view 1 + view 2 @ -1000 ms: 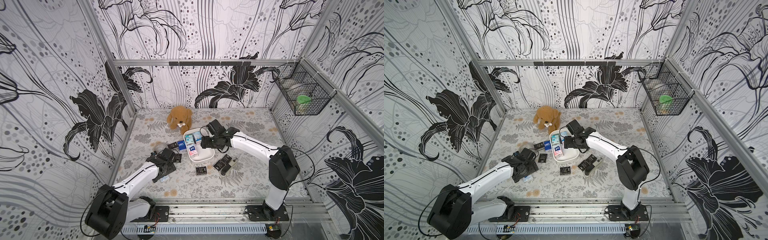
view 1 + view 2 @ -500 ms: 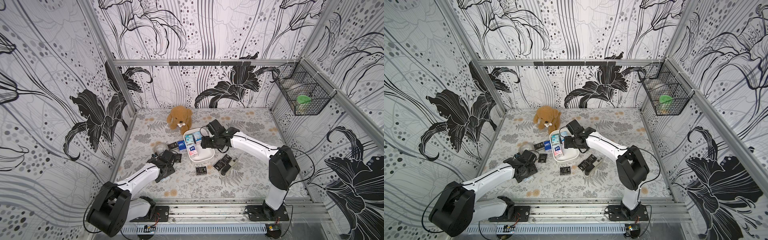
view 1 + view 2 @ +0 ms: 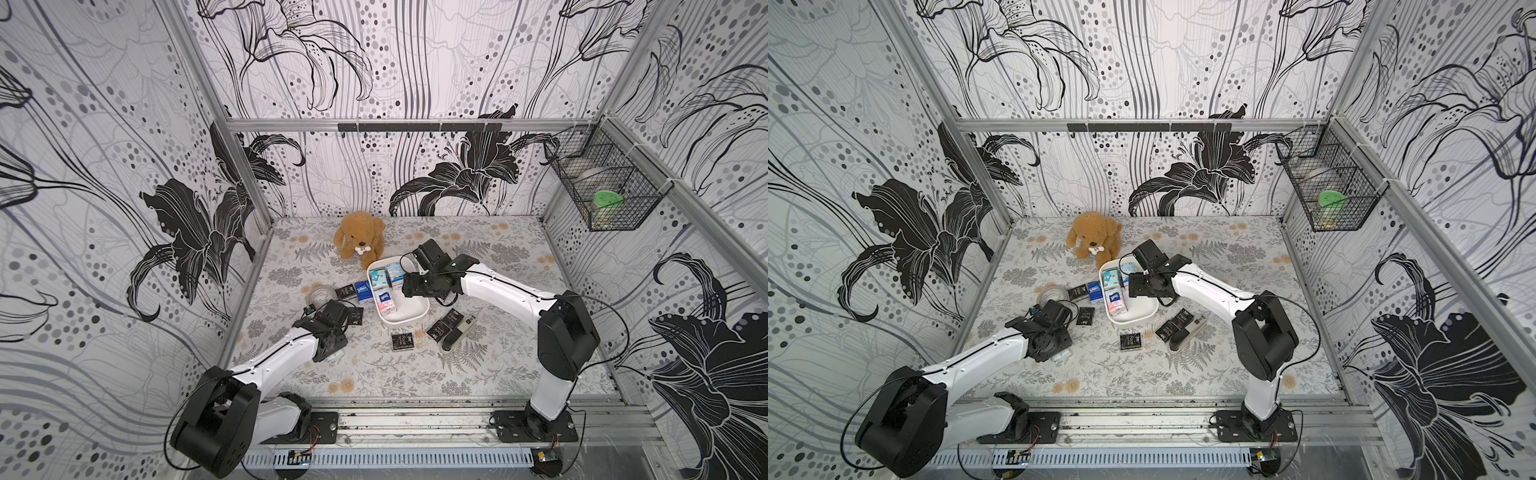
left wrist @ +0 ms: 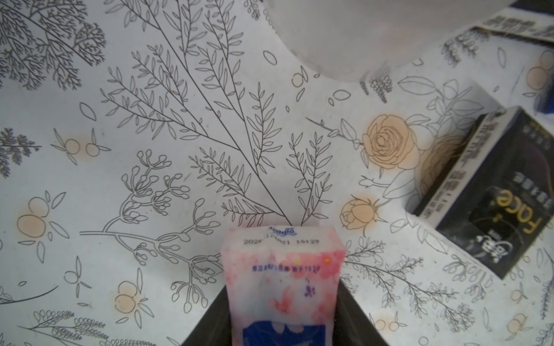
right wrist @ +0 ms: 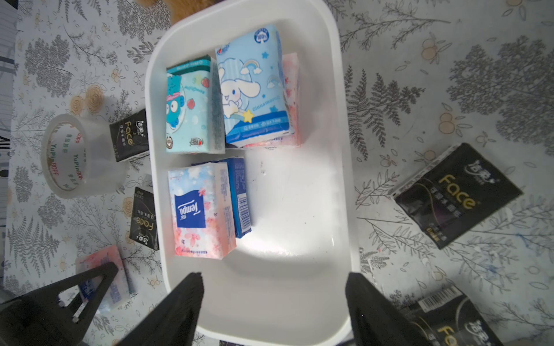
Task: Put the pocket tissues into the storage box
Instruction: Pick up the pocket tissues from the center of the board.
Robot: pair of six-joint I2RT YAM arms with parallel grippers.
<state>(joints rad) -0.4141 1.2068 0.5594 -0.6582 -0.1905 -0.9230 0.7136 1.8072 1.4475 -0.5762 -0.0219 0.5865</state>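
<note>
Grey fern-and-rose print all over the desk (image 3: 498, 257), black-and-white lily wallpaper (image 3: 415, 62) on the walls around. Near the middle, a white shallow plastic storage box (image 3: 411, 309) with several soft printed pocket tissues (image 5: 195, 104) inside, under the wide-apart right gripper (image 5: 274, 278). Near it, a pink-white tissue packet (image 4: 281, 269) clamped in the left gripper (image 4: 283, 284).

Both top views show us the whole table (image 3: 374, 370) (image 3: 1121, 374) from high above. Wrist views sit close, the right facing the storage box (image 5: 299, 194)
</note>
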